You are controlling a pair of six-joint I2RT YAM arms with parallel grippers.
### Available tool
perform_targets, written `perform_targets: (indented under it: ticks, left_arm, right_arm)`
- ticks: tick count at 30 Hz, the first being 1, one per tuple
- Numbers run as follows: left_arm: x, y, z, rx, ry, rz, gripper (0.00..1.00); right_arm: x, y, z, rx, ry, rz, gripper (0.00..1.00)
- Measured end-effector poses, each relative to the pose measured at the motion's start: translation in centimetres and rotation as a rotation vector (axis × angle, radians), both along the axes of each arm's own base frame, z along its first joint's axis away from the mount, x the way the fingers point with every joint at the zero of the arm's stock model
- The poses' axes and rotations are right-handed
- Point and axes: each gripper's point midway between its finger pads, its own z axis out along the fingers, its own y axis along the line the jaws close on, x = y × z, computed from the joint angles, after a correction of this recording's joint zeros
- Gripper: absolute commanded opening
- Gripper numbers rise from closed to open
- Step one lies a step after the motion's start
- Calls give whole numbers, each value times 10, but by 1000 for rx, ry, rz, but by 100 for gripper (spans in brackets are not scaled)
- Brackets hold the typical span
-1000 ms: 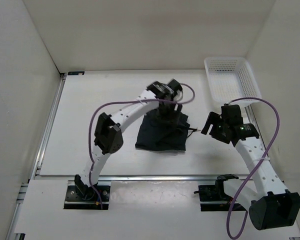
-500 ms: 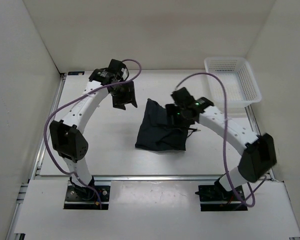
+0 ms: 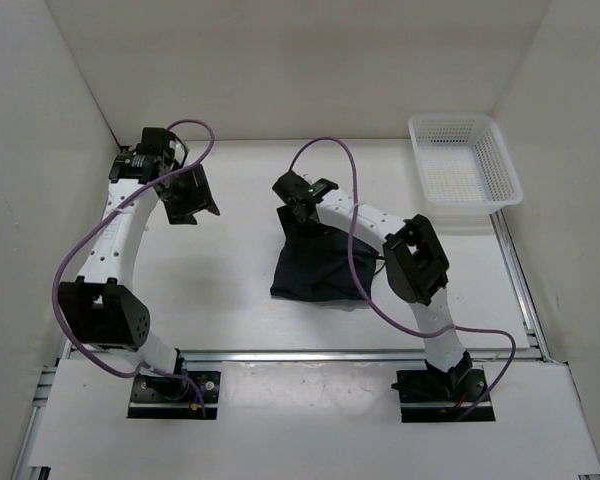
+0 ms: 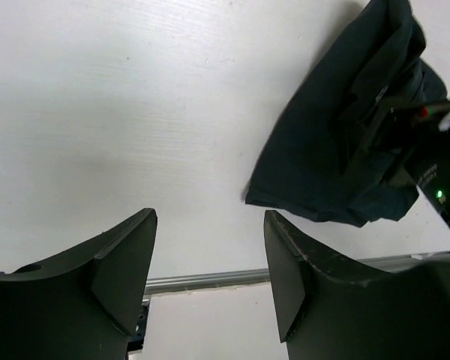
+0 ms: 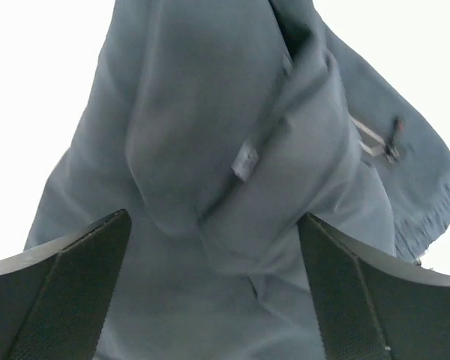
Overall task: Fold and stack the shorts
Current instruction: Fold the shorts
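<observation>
Reaching over crumpled shorts [image 3: 320, 268], right tool [image 3: 298, 212] spread wide, empty; left tool [image 3: 192, 197] apart, hovering far-left above white bench [image 3: 230, 300]; white walls [image 3: 280, 70].

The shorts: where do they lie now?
In the top view the shorts lie crumpled near the middle of the table, the right gripper over their far edge; the white basket stands at the far right corner.

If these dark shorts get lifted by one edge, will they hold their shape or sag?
Probably sag: the shorts lie in soft, rumpled folds, so they look floppy. The cloth seems thin in the right wrist view, so it is likely light. A push would probably bunch the loose layers rather than slide the pile whole.
</observation>
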Motion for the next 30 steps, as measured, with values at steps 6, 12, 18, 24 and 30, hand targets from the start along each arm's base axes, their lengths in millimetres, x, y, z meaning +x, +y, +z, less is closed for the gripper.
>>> perform_targets:
  ticks: [6,12,18,24,30]
  left_arm:
    - [-9,11,-13,-5,38,2,70]
    - [-11,18,-17,-19,42,6,70]
    - [-14,16,-20,-37,43,-9,69]
    - [-15,7,-26,-53,45,-39,69]
    - [-26,-2,-45,-56,86,-94,70]
  right_arm:
    - [13,3,-17,-56,-20,-24,47]
    - [17,-9,-11,-81,-39,-64,16]
    - [25,-28,16,-43,-59,-84,15]
    - [62,-68,46,0,-101,-142,33]
    - [121,-140,67,20,-165,-349,78]
